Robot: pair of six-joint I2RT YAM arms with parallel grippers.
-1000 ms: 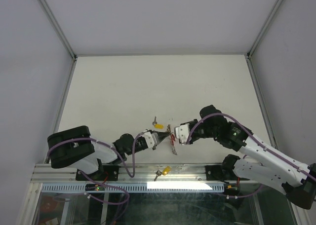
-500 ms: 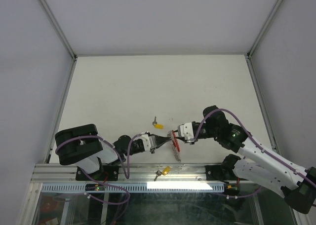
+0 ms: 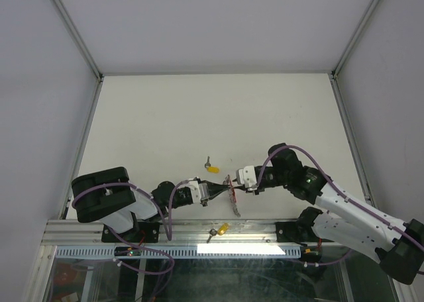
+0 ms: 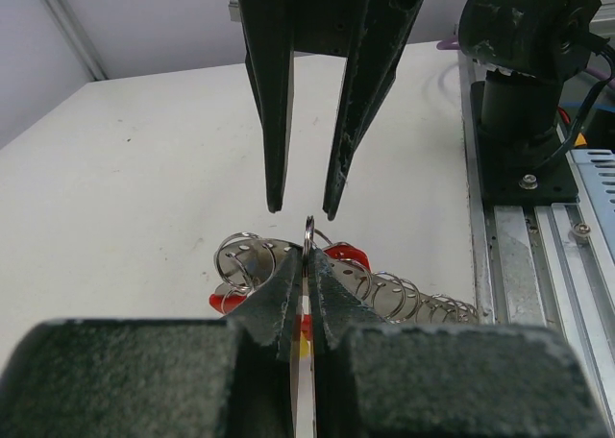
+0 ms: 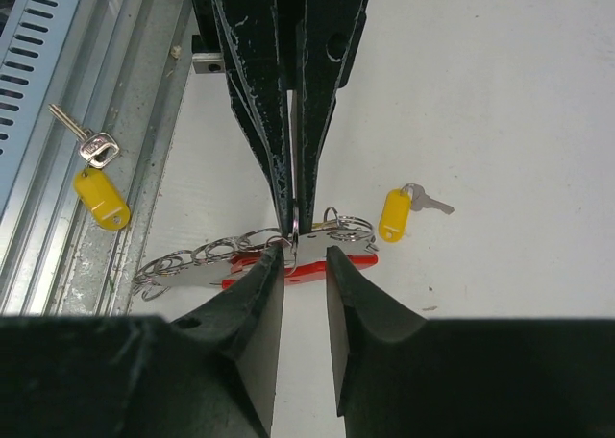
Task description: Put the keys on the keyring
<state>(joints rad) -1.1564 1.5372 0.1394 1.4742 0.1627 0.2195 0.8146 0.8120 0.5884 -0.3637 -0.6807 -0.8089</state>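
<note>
Seen from above, both arms converge low in the frame's centre. The left pincer (image 4: 307, 257) is clamped shut on one silver ring of the keyring (image 4: 384, 291), whose long axis runs top to bottom beneath it. The right pincer (image 4: 301, 207), jaws apart and empty, points straight at that ring, closest of all. One yellow-tagged key (image 3: 212, 169) lies on the counter (image 3: 199, 116) just above. Another yellow-tagged key (image 3: 222, 228) sits on the metal rail (image 3: 165, 233) below.

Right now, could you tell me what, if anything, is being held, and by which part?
The left gripper pinches the keyring by one small silver ring; the right gripper holds nothing, its jaws standing open.
</note>
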